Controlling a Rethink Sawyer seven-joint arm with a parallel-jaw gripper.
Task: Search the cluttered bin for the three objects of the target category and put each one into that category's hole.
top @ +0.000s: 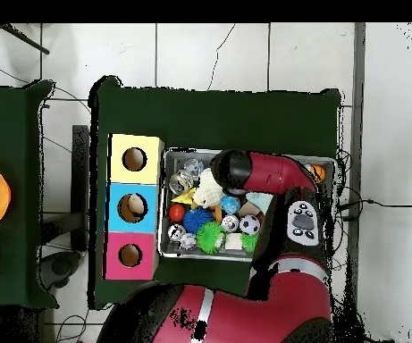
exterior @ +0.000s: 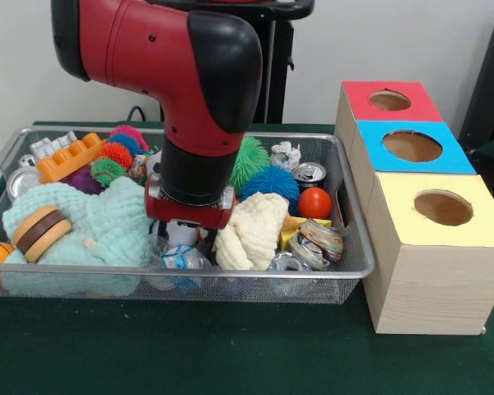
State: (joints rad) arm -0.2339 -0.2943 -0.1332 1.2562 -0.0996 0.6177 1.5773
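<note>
Front view. We judge the step in hand to be the search-and-pick inside the silver wire-mesh bin (exterior: 346,177); nothing shows in transit to the holes. The red and black arm (exterior: 193,78) comes down steeply into the bin's middle, its wrist vertical, and the gripper (exterior: 184,233) is sunk among the clutter between the pale mint-green cloth (exterior: 107,222) and the cream knitted cloth (exterior: 251,229). The jaws stand open: the black fingers are apart among the clutter, but a grasp is neither confirmed nor excluded.

The target category is not given to us (we therefore list candidates only). Balls: a small red-orange ball (exterior: 314,202) near the bin's right end, a blue spiky ball (exterior: 272,181) and a green spiky ball (exterior: 251,158) behind the cream cloth. A metal can lies toward the back right.

Just beside the bin stands the wooden box with three round holes: red-topped hole (exterior: 389,100), blue-topped hole (exterior: 412,146), yellow-topped hole (exterior: 443,207).

Overhead view. The arm (top: 263,170) crosses the bin (top: 166,156) from the side away from the box, its head over the middle; the gripper itself is covered. The three-hole box (top: 135,252) touches the bin's edge.

Next move, in our judgement: closing the jaws on an object if none is held yet, then a straight lift clear of the rim to check for a catch, then a carry to the matching hole.
</note>
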